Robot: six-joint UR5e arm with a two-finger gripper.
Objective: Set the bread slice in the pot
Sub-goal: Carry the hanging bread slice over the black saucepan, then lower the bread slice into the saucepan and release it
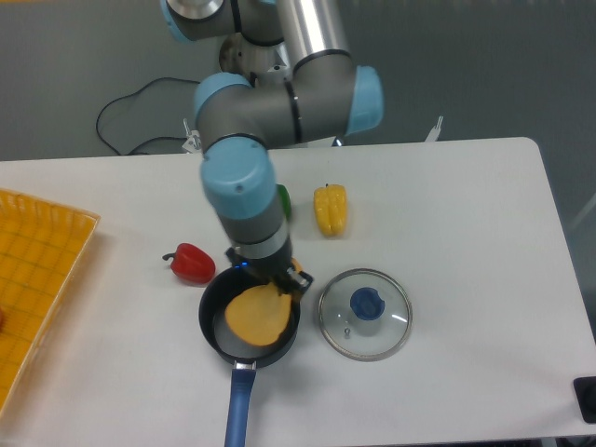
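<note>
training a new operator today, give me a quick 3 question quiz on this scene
1. True or false: the bread slice lies flat on the table.
2. What sits right of the pot? A) glass lid B) red pepper C) yellow tray
3. Which pepper does the arm partly hide?

Key:
1. False; the gripper holds it over the pot's opening.
2. A, the glass lid.
3. The green pepper; the red pepper and yellow pepper show fully.
</note>
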